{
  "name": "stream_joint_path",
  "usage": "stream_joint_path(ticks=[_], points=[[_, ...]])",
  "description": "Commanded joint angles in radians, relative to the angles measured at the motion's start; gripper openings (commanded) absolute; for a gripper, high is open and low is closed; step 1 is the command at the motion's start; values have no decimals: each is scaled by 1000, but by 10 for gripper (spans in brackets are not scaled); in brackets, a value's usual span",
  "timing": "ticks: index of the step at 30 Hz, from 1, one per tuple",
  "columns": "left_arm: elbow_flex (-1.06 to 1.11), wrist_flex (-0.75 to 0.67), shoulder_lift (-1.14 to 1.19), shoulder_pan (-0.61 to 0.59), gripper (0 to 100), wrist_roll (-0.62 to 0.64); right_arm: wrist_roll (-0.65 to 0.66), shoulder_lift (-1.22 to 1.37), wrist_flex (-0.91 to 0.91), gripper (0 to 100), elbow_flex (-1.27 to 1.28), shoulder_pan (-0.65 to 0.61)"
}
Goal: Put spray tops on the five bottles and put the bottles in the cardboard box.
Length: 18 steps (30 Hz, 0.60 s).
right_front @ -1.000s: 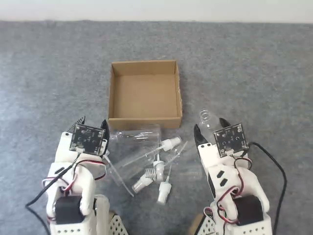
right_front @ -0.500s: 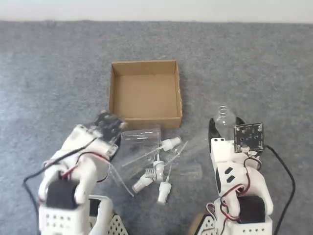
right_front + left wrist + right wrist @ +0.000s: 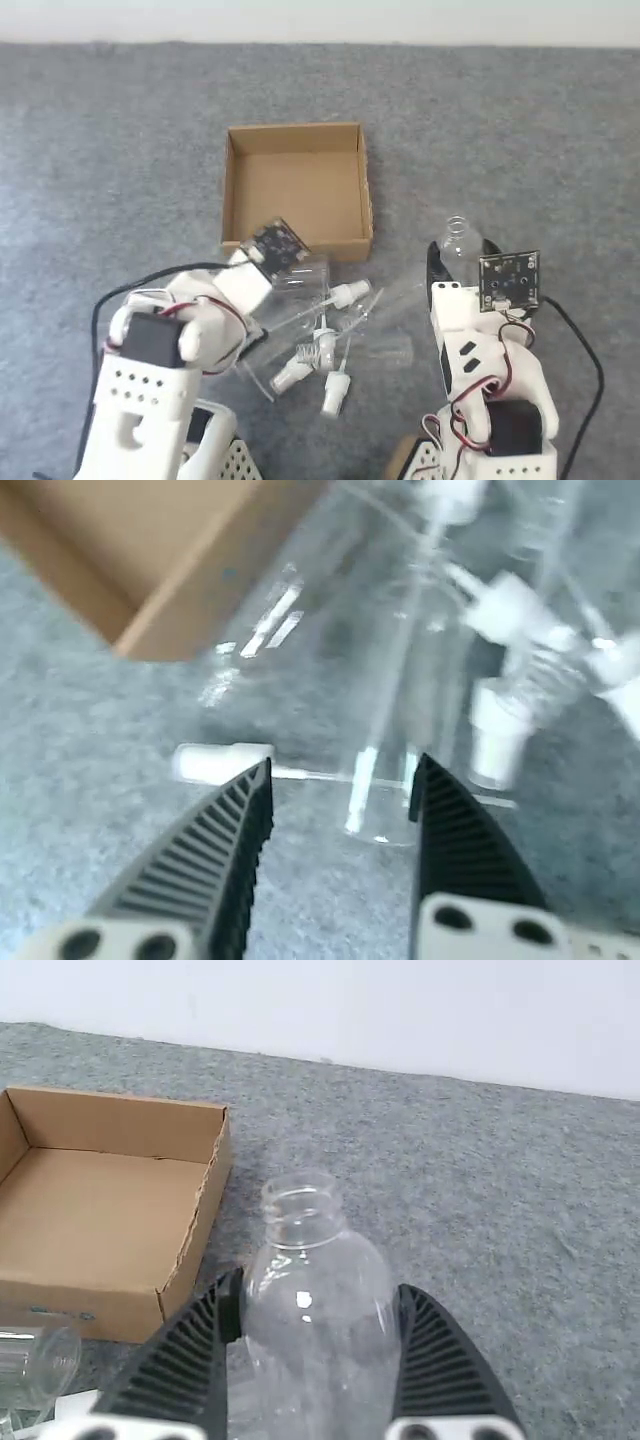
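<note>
The grey surface (image 3: 520,130) carries everything. The box (image 3: 296,195) sits open at the middle, far from my two bases, with nothing inside it.

My left arm leans to the right, toward the box's near wall. My left pincer (image 3: 343,770) is spread apart just near the box's near left corner, above the clear lying bottles (image 3: 295,275). The end of one of them shows between my fingertips, and I cannot tell whether they touch it.

My right pincer (image 3: 318,1290) is clamped on a clear bottle (image 3: 455,238), one finger on each side of its body. The bottle stands upright with its open neck up and no top on it, just right of the box's near right corner.

The other bottles lie on their sides between my two arms, just near the box. One is along the box's near wall and one is at a slant nearer to me.

The white tops (image 3: 325,345) are scattered among them, their thin tubes crossing, and none is on a bottle.
</note>
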Motion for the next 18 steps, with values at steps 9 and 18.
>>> stream_joint_path(ticks=[9, 18], points=[[38, -6, 21, 292, 126, -2, -5, -16, -25, 41, -8, 10], [163, -115, 21, 396, 126, 57, -6, -16, -122, 41, 49, 68]])
